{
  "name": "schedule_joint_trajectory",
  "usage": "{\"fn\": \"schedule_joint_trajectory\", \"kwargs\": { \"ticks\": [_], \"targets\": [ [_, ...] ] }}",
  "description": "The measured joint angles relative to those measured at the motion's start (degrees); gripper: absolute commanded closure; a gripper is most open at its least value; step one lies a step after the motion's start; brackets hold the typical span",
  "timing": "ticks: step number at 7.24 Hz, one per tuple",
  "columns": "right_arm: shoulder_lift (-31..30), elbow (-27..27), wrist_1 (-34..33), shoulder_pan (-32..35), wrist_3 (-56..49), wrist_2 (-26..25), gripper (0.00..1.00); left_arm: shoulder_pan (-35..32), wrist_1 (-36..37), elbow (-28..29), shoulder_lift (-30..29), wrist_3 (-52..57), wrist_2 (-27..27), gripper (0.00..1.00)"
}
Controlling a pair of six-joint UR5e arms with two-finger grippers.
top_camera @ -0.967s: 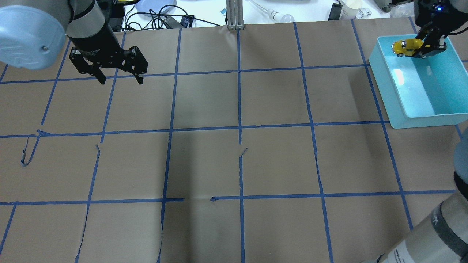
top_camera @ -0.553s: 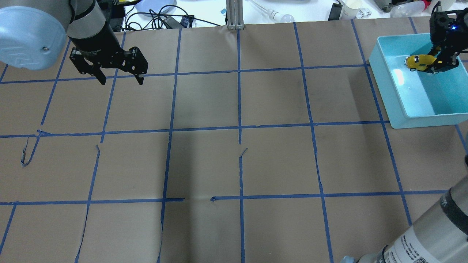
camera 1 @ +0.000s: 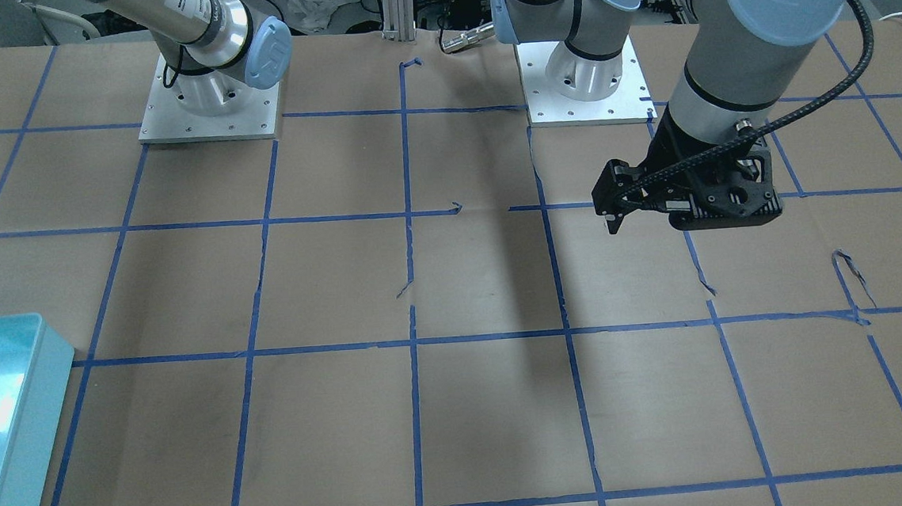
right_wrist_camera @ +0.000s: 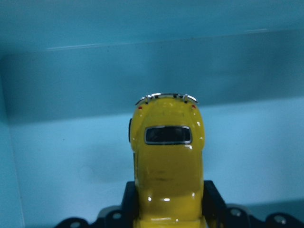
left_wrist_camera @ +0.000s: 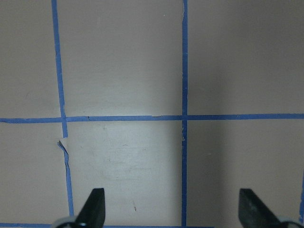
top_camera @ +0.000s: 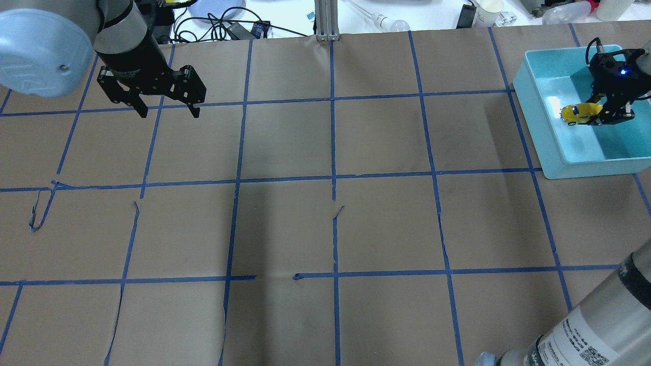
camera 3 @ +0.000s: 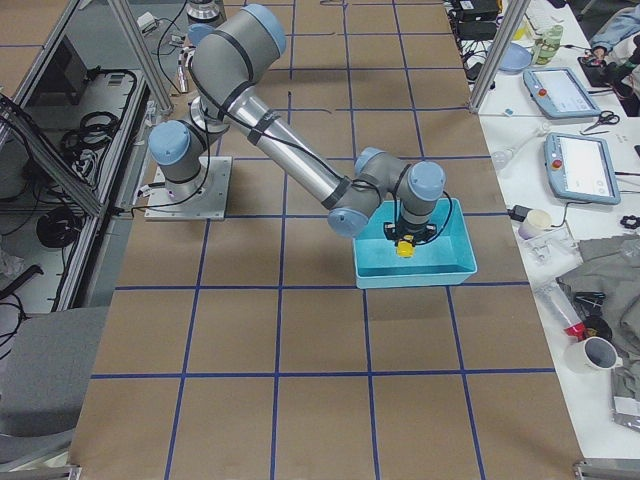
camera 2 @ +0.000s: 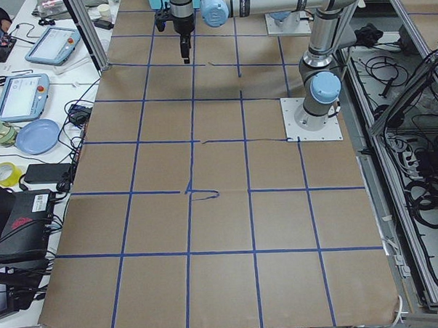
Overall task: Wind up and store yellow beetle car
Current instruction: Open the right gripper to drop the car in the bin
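Gripping yellow beetle car (right_wrist_camera: 166, 156) by its flanks, my right gripper (top_camera: 610, 118) clenched on it, low inside teal bin (top_camera: 531, 104) at table's far right corner. Car judged light, rigid, glossy-slippery; flat flanks the surest hold. My left gripper (top_camera: 168, 108) spread, empty.

This is a robotics lab — a research bench rather than a factory line. Two grey industrial arms (camera 3: 290, 150) are bolted through metal base plates (camera 1: 207, 119) onto a large desk (top_camera: 386, 223). The desk is covered in brown paper and marked off with a grid of blue tape (top_camera: 333, 152). Teach pendants (camera 2: 18, 96) lie on a white side bench (camera 2: 59, 80) among tape rolls (camera 2: 5, 173) and loose leads. An aluminium frame post (top_camera: 325, 20) stands at the desk's edge, and black cables (camera 2: 424, 191) — coiled in bundles — lie on the floor beside it.
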Motion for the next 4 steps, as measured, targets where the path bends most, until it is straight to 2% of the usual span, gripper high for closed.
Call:
{"fn": "schedule_joint_trajectory", "kwargs": {
  "ticks": [1, 4],
  "targets": [
    [0.1, 0.7, -0.5, -0.1, -0.9, 0.0, 0.01, 0.0, 0.0, 0.0, 0.0, 0.0, 0.0, 0.00],
    [-1.5, 0.7, -0.5, -0.1, -0.7, -0.1, 0.00, 0.0, 0.1, 0.0, 0.0, 0.0, 0.0, 0.00]
  ]
}}
